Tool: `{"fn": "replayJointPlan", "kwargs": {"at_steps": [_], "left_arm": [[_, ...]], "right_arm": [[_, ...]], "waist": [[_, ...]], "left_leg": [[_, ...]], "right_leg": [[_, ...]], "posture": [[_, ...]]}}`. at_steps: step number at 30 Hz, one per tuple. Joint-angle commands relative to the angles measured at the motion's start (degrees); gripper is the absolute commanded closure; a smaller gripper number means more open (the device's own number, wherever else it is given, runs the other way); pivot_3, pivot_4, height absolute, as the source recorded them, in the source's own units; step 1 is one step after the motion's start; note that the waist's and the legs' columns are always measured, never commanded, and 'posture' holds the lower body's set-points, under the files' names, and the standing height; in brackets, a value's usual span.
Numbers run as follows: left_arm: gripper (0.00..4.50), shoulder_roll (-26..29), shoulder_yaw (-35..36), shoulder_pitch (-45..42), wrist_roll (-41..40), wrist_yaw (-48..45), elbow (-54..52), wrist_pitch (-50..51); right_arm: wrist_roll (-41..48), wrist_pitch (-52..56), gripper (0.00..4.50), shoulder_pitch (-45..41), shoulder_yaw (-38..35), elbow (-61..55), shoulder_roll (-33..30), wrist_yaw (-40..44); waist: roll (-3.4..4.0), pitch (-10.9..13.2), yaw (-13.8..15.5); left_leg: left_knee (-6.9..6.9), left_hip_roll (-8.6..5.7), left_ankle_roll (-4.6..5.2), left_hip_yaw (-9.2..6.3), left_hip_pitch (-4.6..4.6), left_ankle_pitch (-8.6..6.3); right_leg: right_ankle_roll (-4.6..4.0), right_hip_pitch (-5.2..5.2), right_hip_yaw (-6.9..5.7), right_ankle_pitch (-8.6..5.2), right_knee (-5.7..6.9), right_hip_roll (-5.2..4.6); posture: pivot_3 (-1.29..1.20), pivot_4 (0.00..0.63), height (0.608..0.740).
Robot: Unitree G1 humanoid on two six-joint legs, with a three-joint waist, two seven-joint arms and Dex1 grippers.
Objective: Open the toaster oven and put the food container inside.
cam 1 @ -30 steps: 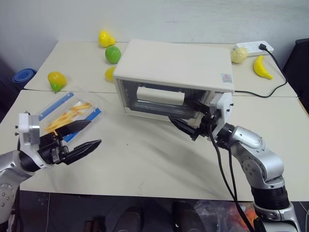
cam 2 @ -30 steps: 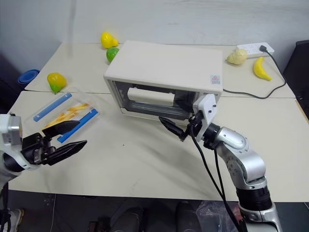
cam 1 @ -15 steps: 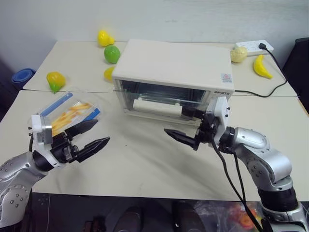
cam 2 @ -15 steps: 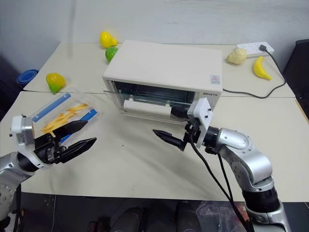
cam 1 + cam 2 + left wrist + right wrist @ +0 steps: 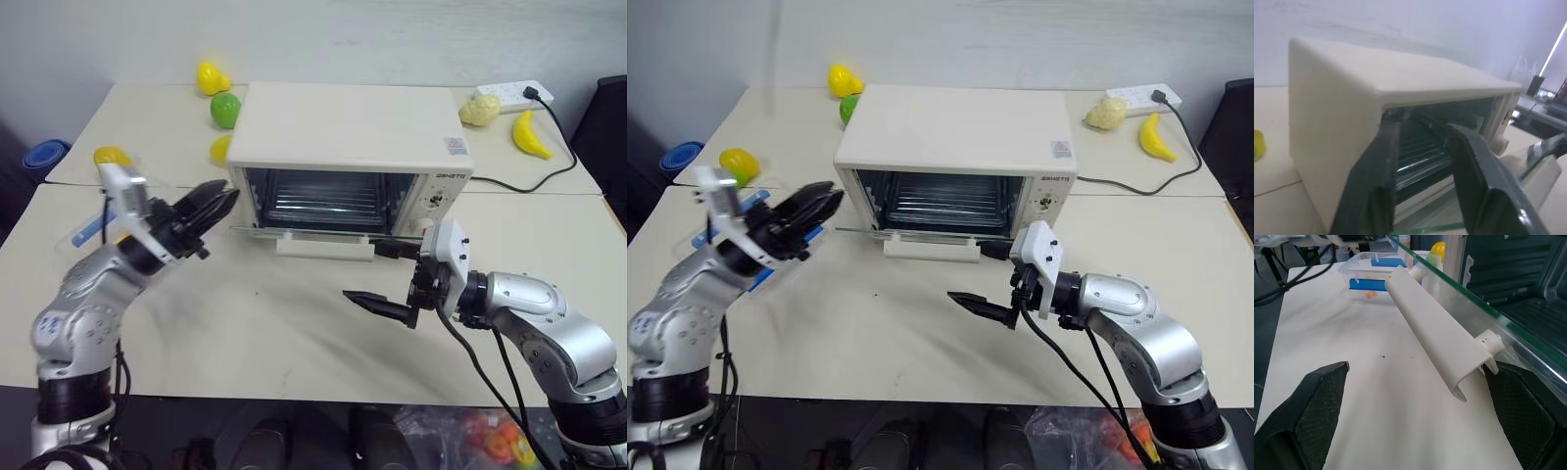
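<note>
Door stage judged incomplete. The large cream-white boxy toaster oven [image 5: 348, 122] is seen with its glass door [image 5: 294, 232] dropped only part-way toward the front, the white bar handle [image 5: 323, 246] at the outer edge and the wire rack [image 5: 323, 196] exposed inside.

Right gripper [image 5: 387, 277]: held just in front of the partly lowered door, fingers spread wide, nothing between them; one finger lies near the handle's right end, the other lower over the beige table [image 5: 294, 333].

Left gripper [image 5: 214, 203]: raised beside the oven's left front corner, pointed toward the opening. A narrow gap is seen between its fingers, and nothing is gripped.

The clear rectangular plastic food container [image 5: 1374, 274], with blue clip strips and yellow fries, is noted on the table to the left of the oven, largely hidden behind the left arm and apart from both grippers.

Step in hand: judged to be still the opening of the door, with the left gripper coming in to push it down. For the next move, the left gripper would need to be kept closed, brought to the door and pressed down on it, so that the door is fully lowered. The right gripper should be kept clear of that path.
</note>
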Motion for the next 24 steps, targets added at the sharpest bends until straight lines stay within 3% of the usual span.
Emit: {"fn": "replayJointPlan", "kwargs": {"at_steps": [1, 2, 9, 16, 24], "left_arm": [[4.19, 1.7, -2.3, -1.8, 5.0, -4.0, 2.8, -3.1], [4.49, 1.8, -3.3, -2.4, 6.3, -5.2, 4.1, -3.8], [4.49, 0.4, -6.2, -3.4, 8.8, -11.0, 7.5, -5.4], [4.49, 0.7, -10.0, -1.3, 12.1, -18.3, 8.8, -7.6], [4.49, 0.8, -15.3, 3.8, 22.4, -19.9, 10.9, -16.6]], "right_arm": [[-0.8, -2.2, 0.0, 0.9, 2.0, -3.2, -0.6, 2.8], [-1.3, -2.9, 0.0, 1.2, 2.0, -2.7, -0.7, 3.0], [-3.5, -9.7, 0.0, 7.7, -1.0, -0.6, 0.5, 1.5], [-3.0, -20.1, 0.0, 24.7, -13.6, 1.7, 0.2, 4.4], [-4.1, -26.7, 0.0, 33.2, -22.0, 2.8, 0.4, 6.2]], "waist": [[0.0, 0.0, -0.2], [0.0, 0.0, -0.2], [0.0, 0.0, 0.6], [-0.03, 0.0, 2.3], [-0.03, 0.0, 1.9]], "left_leg": [[-0.01, 0.01, 0.0, 0.0, -0.01, 0.0], [-0.01, 0.01, 0.0, 0.0, -0.01, 0.0], [0.03, -0.04, 0.01, -0.02, -0.05, 0.0], [0.16, -0.28, 0.12, -0.17, -0.11, 0.01], [0.08, -0.23, 0.17, -0.06, 0.06, 0.06]], "right_leg": [[0.0, -0.02, 0.0, 0.0, 0.0, 0.0], [0.0, -0.02, 0.0, 0.0, 0.0, 0.0], [0.02, -0.01, -0.03, 0.01, -0.02, -0.06], [0.09, 0.15, -0.16, 0.05, -0.08, -0.22], [0.21, 0.21, -0.03, 0.11, -0.04, -0.17]], "posture": [[0.0, 0.15, 0.74], [0.0, 0.15, 0.74], [0.0, 0.15, 0.74], [0.0, 0.15, 0.74], [0.0, 0.15, 0.74]]}}
